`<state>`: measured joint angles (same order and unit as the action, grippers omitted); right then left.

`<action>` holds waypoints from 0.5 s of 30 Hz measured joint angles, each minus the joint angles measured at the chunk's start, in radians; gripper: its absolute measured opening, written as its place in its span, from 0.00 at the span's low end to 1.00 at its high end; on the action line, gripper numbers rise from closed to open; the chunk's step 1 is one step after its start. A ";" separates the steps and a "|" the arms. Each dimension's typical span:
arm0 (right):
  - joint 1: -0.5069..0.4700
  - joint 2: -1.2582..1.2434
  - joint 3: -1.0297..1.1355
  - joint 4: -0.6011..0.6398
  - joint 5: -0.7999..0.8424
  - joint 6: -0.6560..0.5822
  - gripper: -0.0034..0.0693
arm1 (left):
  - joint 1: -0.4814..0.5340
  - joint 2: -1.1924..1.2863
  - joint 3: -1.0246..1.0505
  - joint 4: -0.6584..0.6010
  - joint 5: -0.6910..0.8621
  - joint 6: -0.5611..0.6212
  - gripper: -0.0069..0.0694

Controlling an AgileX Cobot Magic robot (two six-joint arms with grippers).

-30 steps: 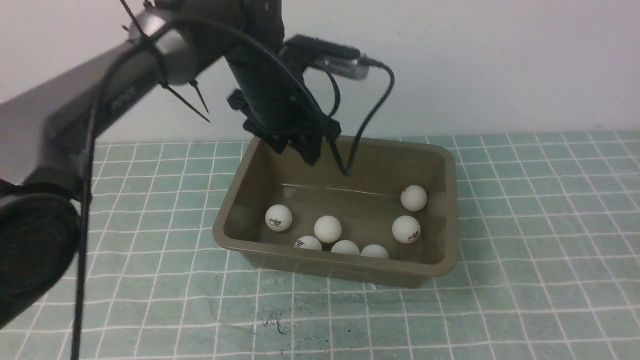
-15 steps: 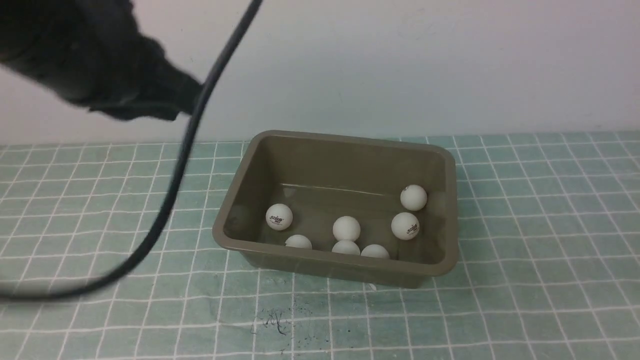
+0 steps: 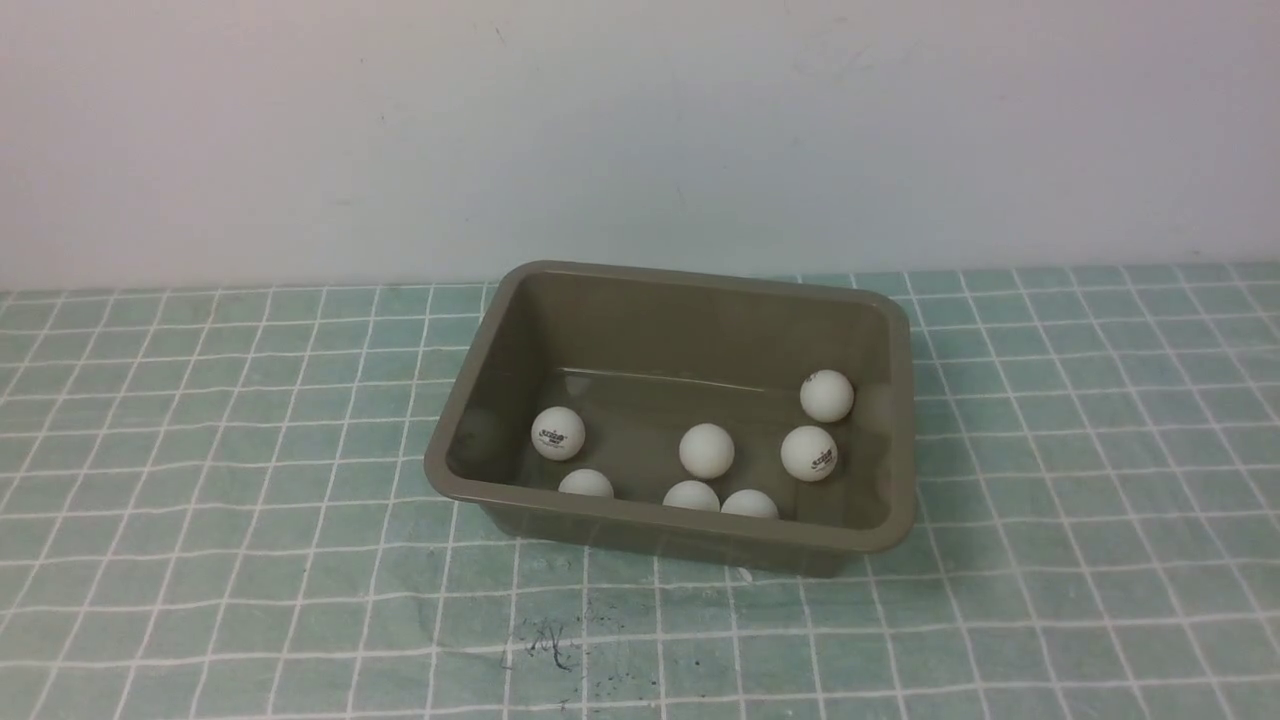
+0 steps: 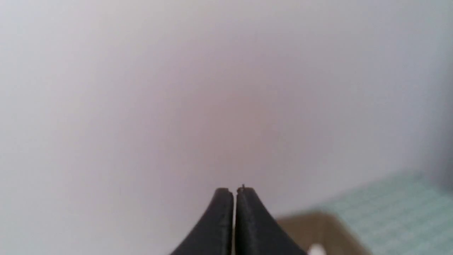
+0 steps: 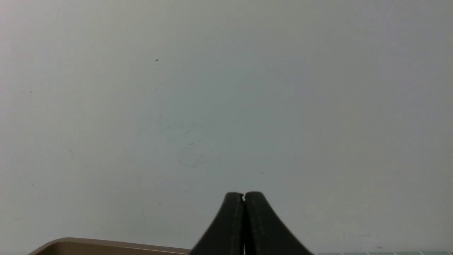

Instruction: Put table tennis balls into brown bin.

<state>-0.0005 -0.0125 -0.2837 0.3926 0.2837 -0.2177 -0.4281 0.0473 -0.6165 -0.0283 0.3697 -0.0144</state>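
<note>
Left end effector [image 4: 233,193]: tips pressed together, nothing between them.
Brown bin [image 3: 680,325]: olive-brown plastic with glossy sloped walls, flared rim and rounded corners; sits mid-bench [image 3: 200,500] on the teal grid cloth.
Bin axis: long side runs left-right, right end skewed slightly toward the robot; mouth up.
Table tennis balls [image 3: 706,450]: seven, matte white, all inside the bin; at least two show dark logos; three hug the near wall.
Right end effector [image 5: 244,194]: tips together, empty.

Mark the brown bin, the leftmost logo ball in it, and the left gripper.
brown bin [image 3: 700,279]: front view, far rim.
leftmost logo ball [image 3: 558,433]: front view, its middle.
left gripper [image 4: 234,193]: left wrist view, between its shut fingertips.
</note>
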 joint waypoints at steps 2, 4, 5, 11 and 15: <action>0.000 0.000 0.001 0.000 0.002 0.000 0.03 | 0.000 -0.063 0.034 0.035 -0.025 -0.019 0.08; 0.000 -0.001 0.001 0.000 0.005 -0.001 0.03 | 0.000 -0.070 0.049 0.055 -0.001 -0.036 0.08; 0.000 -0.001 0.001 0.000 0.006 -0.001 0.03 | 0.000 -0.069 0.055 0.062 0.014 -0.044 0.08; 0.000 -0.001 0.001 0.000 0.010 -0.001 0.03 | 0.000 -0.058 0.065 0.069 0.046 -0.070 0.08; 0.000 -0.001 0.001 0.000 0.010 -0.001 0.03 | 0.000 -0.046 0.065 0.070 0.037 -0.073 0.08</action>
<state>-0.0005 -0.0135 -0.2826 0.3929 0.2933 -0.2189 -0.4281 0.0014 -0.5517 0.0421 0.4069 -0.0871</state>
